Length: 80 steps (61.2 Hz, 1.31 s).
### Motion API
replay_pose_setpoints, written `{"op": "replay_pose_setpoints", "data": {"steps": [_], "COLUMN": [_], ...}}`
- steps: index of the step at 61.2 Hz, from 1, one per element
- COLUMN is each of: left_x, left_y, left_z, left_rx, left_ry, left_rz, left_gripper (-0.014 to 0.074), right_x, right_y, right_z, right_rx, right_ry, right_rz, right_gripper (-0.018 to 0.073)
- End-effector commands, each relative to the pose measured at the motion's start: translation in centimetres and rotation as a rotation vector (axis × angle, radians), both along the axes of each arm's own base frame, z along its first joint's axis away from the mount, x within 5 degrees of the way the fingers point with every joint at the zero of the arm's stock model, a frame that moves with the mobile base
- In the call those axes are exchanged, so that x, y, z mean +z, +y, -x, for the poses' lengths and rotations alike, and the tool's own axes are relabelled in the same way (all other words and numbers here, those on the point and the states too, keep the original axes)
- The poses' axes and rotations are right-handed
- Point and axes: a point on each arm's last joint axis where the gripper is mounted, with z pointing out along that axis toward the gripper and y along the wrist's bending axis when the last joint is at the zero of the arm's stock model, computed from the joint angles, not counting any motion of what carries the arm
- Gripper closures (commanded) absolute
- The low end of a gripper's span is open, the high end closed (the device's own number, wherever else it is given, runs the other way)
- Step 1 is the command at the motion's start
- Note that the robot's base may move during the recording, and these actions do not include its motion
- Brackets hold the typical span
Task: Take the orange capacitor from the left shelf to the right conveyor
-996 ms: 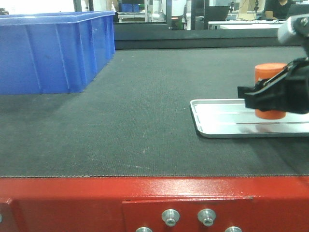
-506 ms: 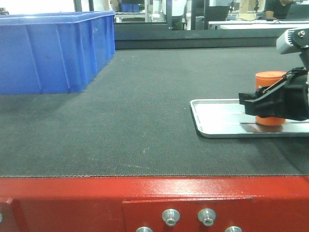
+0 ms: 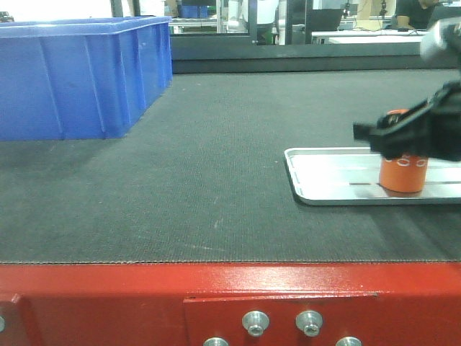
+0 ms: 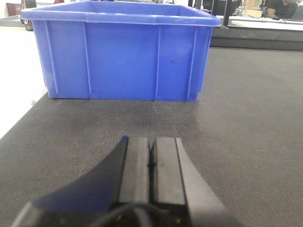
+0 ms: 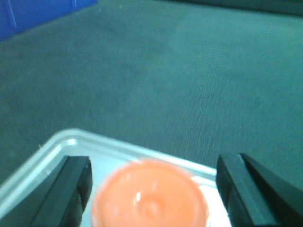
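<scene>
Two grippers work over the right conveyor [image 3: 216, 180], a dark grey textured belt behind a red bolted frame, with a blue plastic bin [image 4: 120, 52] standing directly ahead of the left gripper [image 4: 151, 158], whose jaws are pressed together on nothing. The shallow silver tray [image 3: 324, 176] lies on the belt under the right gripper [image 5: 151, 189], whose jaws are spread wide. The orange capacitor [image 3: 403, 171] stands upright on the tray between those fingers [image 5: 71, 189], with a gap showing on each side.
</scene>
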Motion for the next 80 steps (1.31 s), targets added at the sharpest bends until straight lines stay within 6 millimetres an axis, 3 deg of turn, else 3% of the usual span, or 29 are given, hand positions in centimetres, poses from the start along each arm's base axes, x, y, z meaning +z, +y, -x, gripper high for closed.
{"op": "replay_pose_setpoints", "data": {"steps": [1,15,26,33,38,48,80], "left_x": [1.0,1.0,1.0,1.0,1.0,1.0,1.0], "left_y": [0.1,0.1,0.1,0.1,0.1,0.1,0.1], "left_z": [0.1,0.1,0.1,0.1,0.1,0.1,0.1], "left_rx": [0.007,0.007,0.007,0.007,0.007,0.007,0.007], "left_ry": [-0.101,-0.101,-0.101,-0.101,-0.101,-0.101,-0.101], "left_rz": [0.014,0.014,0.014,0.014,0.014,0.014,0.014], "left_gripper": [0.0723,0.0723,0.0723,0.0723,0.0723,0.0723,0.0723], "right_x": [4.0,10.5,15.4,17.3,18.0,18.9,18.5], "right_y": [-0.2,-0.5,-1.5,-2.0,-2.3,-2.7,-2.7], "right_z": [0.5,4.0,7.6,10.1,11.5,13.4,13.5], "right_rx": [-0.001,-0.019,-0.063,-0.076,-0.081,-0.086,-0.086], "right_ry": [-0.14,-0.097,-0.05,-0.077,-0.099,-0.136,-0.128], "right_rz": [-0.062,-0.085,-0.053,-0.055,-0.059,-0.066,-0.064], "right_gripper": [-0.0069,-0.0022,0.0251,0.0424,0.051,0.0503,0.0503]}}
